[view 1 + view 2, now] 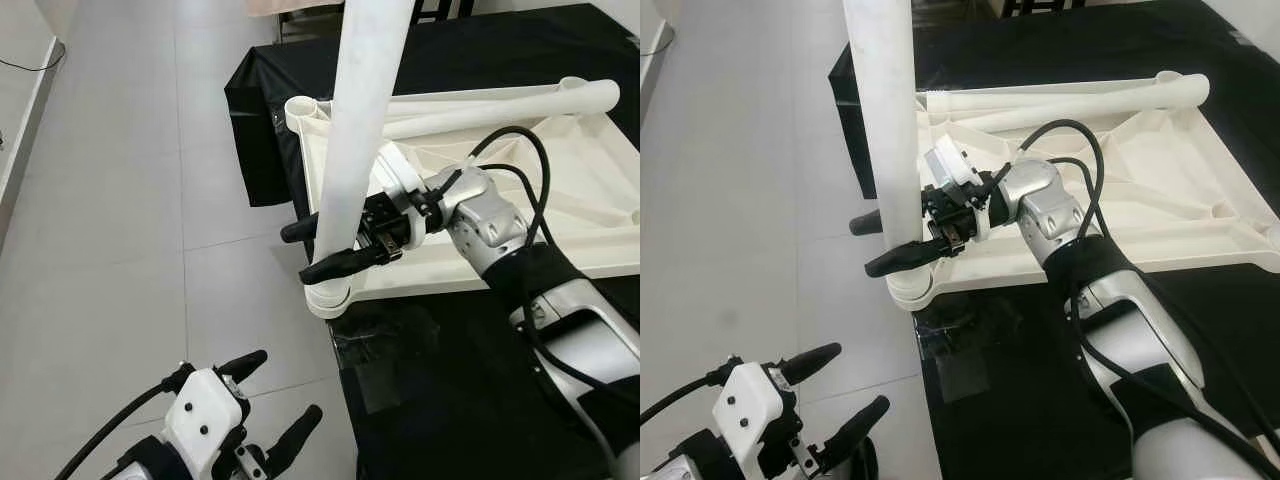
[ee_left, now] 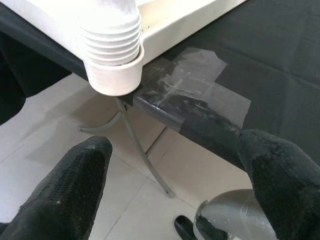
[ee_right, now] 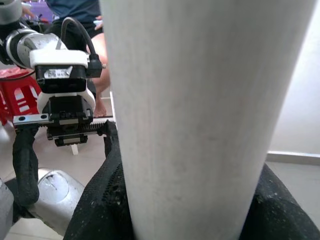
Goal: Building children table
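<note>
One white plastic children's table top lies upside down on a table covered with a black cloth, and I count three long white plastic tube legs. One tube leg stands straight up in the round corner socket at the near left corner of the top, which hangs just over the black table's edge. Two more white legs lie flat, side by side, along the far edge of the top. The right end effector has its two black fingers pressed on either side of the upright leg, low down near the socket. The left end effector hangs lower, over the pale tiled floor, with its two fingers spread wide and nothing between them. The left wrist view shows ridged rings at the foot of the leg, clear tape on the black table's edge and thin metal legs under it. The right wrist view shows a red plastic stool and a seated person behind.
</note>
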Motion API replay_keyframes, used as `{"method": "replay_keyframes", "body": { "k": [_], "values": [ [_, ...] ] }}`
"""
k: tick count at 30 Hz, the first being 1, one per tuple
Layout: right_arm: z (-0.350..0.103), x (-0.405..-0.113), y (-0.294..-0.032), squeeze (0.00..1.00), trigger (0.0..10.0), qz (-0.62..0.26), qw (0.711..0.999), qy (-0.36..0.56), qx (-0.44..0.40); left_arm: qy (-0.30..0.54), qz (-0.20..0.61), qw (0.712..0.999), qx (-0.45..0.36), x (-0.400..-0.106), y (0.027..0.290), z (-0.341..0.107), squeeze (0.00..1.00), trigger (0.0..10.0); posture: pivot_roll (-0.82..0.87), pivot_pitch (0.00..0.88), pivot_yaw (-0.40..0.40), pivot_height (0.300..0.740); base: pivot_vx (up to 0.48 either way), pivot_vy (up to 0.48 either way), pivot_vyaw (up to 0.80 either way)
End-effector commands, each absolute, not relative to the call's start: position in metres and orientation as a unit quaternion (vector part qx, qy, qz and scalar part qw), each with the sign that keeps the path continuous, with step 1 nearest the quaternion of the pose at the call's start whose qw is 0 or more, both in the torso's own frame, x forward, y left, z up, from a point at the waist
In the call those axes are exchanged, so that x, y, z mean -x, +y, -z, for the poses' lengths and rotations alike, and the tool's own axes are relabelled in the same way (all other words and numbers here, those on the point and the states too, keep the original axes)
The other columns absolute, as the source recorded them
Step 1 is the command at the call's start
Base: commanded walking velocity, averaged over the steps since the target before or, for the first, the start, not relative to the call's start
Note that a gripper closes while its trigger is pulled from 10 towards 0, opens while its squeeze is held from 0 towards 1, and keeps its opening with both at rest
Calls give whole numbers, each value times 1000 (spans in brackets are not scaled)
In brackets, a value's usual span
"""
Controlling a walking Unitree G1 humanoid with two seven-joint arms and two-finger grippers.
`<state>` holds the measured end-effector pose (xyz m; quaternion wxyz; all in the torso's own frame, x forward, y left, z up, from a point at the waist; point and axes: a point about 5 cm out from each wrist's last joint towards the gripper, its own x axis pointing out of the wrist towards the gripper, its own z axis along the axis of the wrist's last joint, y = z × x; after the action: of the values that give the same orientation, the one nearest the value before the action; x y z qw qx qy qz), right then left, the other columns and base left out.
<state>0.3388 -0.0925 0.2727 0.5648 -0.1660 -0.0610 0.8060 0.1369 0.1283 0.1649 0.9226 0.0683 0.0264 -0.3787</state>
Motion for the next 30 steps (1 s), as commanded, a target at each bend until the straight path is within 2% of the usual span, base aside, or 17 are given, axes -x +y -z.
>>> {"method": "replay_keyframes", "body": {
  "k": [1, 15, 30],
  "values": [
    [-250, -338, -94, 0, 10000, -812, 560, -5, 166, 39, 382, 921, -67, -132, 129, -164, 0, 10000, 153, 338, -9, 740, 0, 0, 0],
    [-250, -339, -109, 0, 10000, -805, 571, 8, 160, 43, 384, 919, -72, -133, 130, -162, 0, 10000, 158, 318, -1, 740, 0, 0, 0],
    [-259, -343, -112, 0, 10000, -798, 581, -1, 161, 41, 384, 919, -75, -135, 131, -163, 0, 10000, 156, 309, -3, 740, 0, 0, 0]
  ]
}}
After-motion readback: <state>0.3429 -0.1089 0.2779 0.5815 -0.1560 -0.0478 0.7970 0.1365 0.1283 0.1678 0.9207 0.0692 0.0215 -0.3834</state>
